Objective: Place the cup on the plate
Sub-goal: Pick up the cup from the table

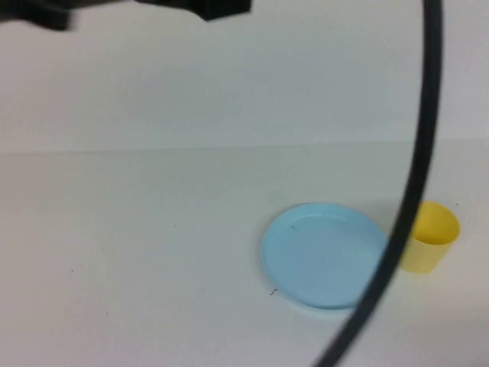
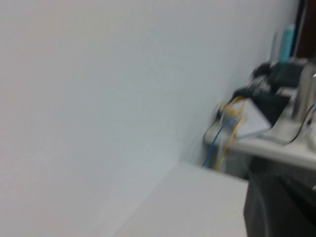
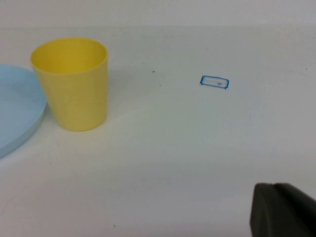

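Left hand: only a dark blurred corner of it shows in its own wrist view. It is up off the worktop and aimed at a plain white wall, with nothing held in sight. Cannot tell if it is released or clenched. That view also catches a cluttered side bench with yellow and blue wires hanging off it. In the high view, dark blurred shapes sit at the far left edge, too smeared to identify.

Plate: light blue, round, flat on the white worktop, right of centre and towards the near side. Nothing is on it.

Black cable: a curved line close to the high camera, running from the far edge to the near edge. It crosses the plate's right rim and hides the gap between plate and cup.

Cup: yellow, upright, open end up, looks empty. It stands on the worktop just right of the plate, not on it. Cannot tell whether it touches the rim.

Small blue-outlined rectangle mark on the worktop, on the cup's side away from the plate, well apart from the cup.

Right hand: only a dark edge shows in its wrist view. It is low over the worktop, apart from the cup and clear of it. Cannot tell if it is released or clenched.
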`<state>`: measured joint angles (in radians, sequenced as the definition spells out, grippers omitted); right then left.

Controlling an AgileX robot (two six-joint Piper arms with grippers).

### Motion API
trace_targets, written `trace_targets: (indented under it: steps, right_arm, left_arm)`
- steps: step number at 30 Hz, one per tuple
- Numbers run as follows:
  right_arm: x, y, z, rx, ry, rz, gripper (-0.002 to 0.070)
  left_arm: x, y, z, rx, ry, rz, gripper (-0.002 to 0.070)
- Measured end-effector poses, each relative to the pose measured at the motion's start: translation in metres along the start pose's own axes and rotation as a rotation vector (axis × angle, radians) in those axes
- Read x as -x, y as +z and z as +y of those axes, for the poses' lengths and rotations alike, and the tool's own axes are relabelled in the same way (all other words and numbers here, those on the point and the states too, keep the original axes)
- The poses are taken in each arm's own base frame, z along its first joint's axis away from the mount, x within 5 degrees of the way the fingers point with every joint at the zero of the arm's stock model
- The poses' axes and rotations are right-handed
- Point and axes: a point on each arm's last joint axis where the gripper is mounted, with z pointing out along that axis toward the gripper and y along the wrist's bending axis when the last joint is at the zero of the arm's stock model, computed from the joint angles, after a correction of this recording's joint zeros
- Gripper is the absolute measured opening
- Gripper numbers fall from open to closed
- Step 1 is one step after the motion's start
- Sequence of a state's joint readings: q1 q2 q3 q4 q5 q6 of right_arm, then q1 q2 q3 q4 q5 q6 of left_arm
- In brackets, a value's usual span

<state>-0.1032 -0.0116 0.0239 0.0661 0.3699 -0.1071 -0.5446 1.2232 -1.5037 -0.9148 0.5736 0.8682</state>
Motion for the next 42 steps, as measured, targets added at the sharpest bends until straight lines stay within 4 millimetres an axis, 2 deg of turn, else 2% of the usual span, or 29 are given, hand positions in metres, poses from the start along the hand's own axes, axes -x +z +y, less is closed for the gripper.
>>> trace_targets:
  steps: [3, 5, 7, 10, 11, 13, 16, 19, 22, 25, 28, 31, 34, 42]
  right_arm:
    - [0.000, 0.000, 0.000, 0.000, 0.000, 0.000, 0.0000]
    - [0.000, 0.000, 0.000, 0.000, 0.000, 0.000, 0.0000]
    - [0.000, 0.000, 0.000, 0.000, 0.000, 0.000, 0.0000]
    - [0.000, 0.000, 0.000, 0.001, 0.002, 0.000, 0.0000]
    - [0.000, 0.000, 0.000, 0.001, 0.002, 0.000, 0.0000]
    - [0.000, 0.000, 0.000, 0.001, 0.002, 0.000, 0.0000]
    - [0.000, 0.000, 0.000, 0.001, 0.002, 0.000, 0.0000]
    - [0.000, 0.000, 0.000, 0.001, 0.002, 0.000, 0.0000]
    - [0.000, 0.000, 0.000, 0.001, 0.002, 0.000, 0.0000]
    - [0.000, 0.000, 0.000, 0.001, 0.002, 0.000, 0.0000]
    - [0.000, 0.000, 0.000, 0.001, 0.002, 0.000, 0.0000]
    - [0.000, 0.000, 0.000, 0.001, 0.002, 0.000, 0.0000]
    - [0.000, 0.000, 0.000, 0.001, 0.002, 0.000, 0.0000]
    - [0.000, 0.000, 0.000, 0.001, 0.002, 0.000, 0.0000]
  left_arm:
    - [0.031, -0.047, -0.034, -0.064, 0.019, -0.141, 0.0001]
    - [0.047, -0.088, -0.051, -0.038, 0.193, -0.224, 0.0001]
    - [0.059, -0.130, -0.065, 0.052, 0.407, -0.313, 0.0001]
    - [0.058, -0.171, -0.070, 0.262, 0.615, -0.407, 0.0000]
    - [0.052, -0.175, -0.067, 0.333, 0.655, -0.413, 0.0000]
    - [0.028, -0.167, -0.051, 0.504, 0.715, -0.391, 0.0000]
    - [-0.034, -0.150, -0.024, 0.697, 0.688, -0.293, 0.0000]
    - [-0.100, -0.155, -0.005, 0.842, 0.466, -0.187, 0.0000]
    - [-0.156, -0.163, 0.000, 0.900, 0.253, -0.087, 0.0000]
    - [-0.194, -0.175, -0.015, 0.885, 0.191, -0.067, 0.0000]
    - [-0.219, -0.189, -0.037, 0.848, 0.247, -0.090, 0.0000]
    - [-0.236, -0.198, -0.047, 0.877, 0.302, -0.112, 0.0000]
    - [-0.240, -0.206, -0.053, 0.932, 0.345, -0.146, 0.0000]
    - [-0.243, -0.207, -0.051, 0.962, 0.314, -0.151, 0.0000]
